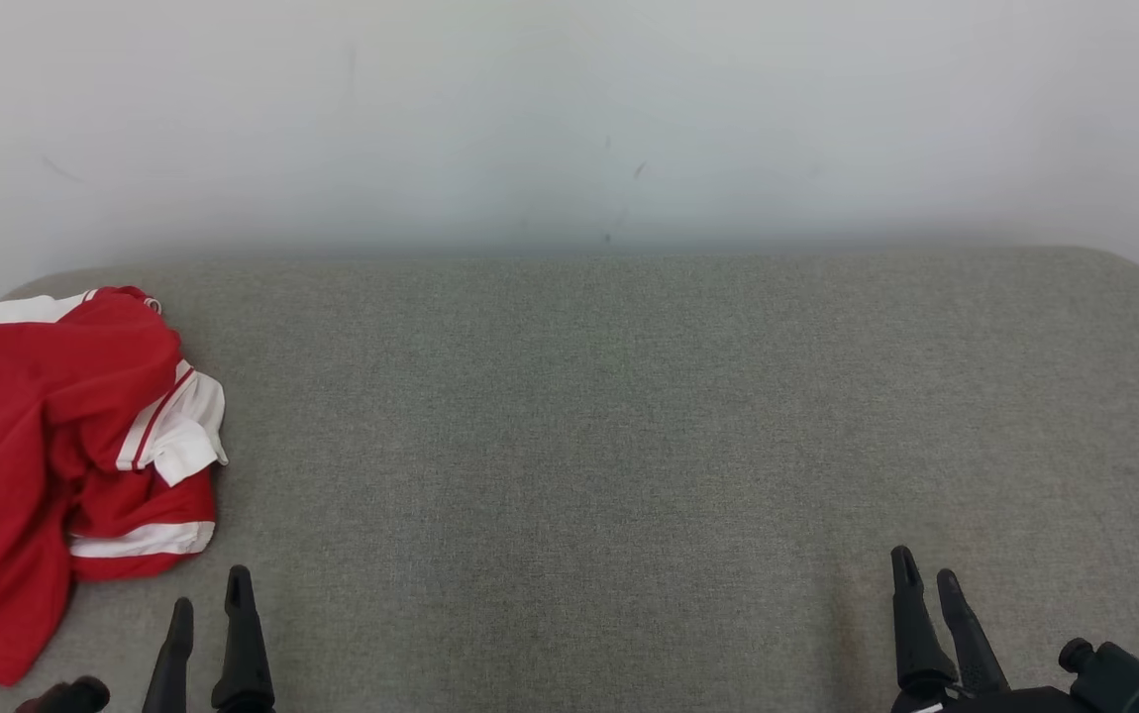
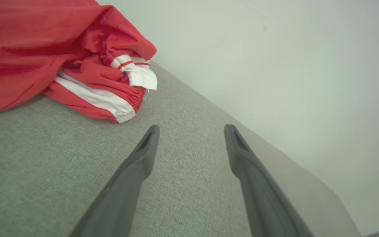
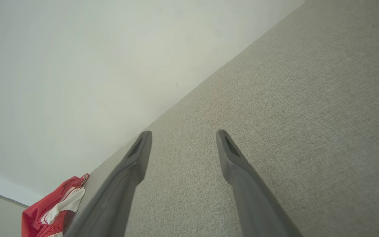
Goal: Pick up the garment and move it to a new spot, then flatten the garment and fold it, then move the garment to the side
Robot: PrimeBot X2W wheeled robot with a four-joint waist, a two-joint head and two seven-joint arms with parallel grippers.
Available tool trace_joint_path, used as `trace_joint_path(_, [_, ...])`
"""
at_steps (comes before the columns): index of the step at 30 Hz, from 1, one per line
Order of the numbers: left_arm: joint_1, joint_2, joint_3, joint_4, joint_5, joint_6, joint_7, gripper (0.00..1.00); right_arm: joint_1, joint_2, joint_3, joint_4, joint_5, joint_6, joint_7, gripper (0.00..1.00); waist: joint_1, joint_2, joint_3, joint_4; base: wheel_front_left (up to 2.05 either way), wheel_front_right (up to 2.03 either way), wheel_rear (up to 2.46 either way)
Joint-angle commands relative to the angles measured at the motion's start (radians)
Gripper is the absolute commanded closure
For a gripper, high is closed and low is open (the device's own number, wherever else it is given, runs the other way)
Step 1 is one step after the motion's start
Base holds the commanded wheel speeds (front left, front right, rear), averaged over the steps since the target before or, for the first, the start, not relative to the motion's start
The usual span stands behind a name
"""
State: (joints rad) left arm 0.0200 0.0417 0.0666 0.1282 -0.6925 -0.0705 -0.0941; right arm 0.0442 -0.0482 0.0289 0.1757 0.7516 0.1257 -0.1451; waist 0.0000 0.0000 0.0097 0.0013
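Honestly, there's nothing to read here: no text, labels, brand marks, numbers or signs that I can make out in any of the views.
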Motion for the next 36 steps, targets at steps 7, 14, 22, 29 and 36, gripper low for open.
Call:
trace_joint_path(7, [0.01, 0.009, -0.029, -0.037, 0.18, 0.016, -0.03, 0.0, -0.004, -0.002, -0.003, -0.019, -0.13, 0.006, -0.022, 0.0, 0.0, 0.0, 0.0, -0.002, 0.0, 0.0, 0.0])
trace_joint_path(14, [0.016, 0.019, -0.045, -0.053, 0.267, 0.032, -0.051, 0.0, -0.005, -0.002, -0.009, -0.021, -0.218, 0.006, -0.036, 0.0, 0.0, 0.0, 0.002, -0.004, 0.0, 0.0, 0.0])
trace_joint_path(22, [0.033, 0.027, -0.055, -0.061, 0.344, 0.048, -0.075, 0.0, 0.001, -0.002, -0.009, -0.013, -0.33, 0.006, -0.053, 0.0, 0.0, 0.0, -0.001, -0.004, 0.0, 0.0, 0.0])
trace_joint_path(29, [0.045, 0.031, -0.065, -0.065, 0.401, 0.06, -0.09, 0.0, 0.009, -0.003, -0.02, -0.009, -0.392, 0.006, -0.064, 0.0, 0.0, 0.0, -0.005, -0.007, 0.0, 0.0, 0.0])
trace_joint_path(36, [0.055, 0.041, -0.068, -0.066, 0.461, 0.065, -0.109, 0.0, 0.013, -0.003, -0.03, -0.003, -0.461, 0.006, -0.077, 0.0, 0.0, 0.0, -0.011, -0.011, 0.0, 0.0, 0.0])
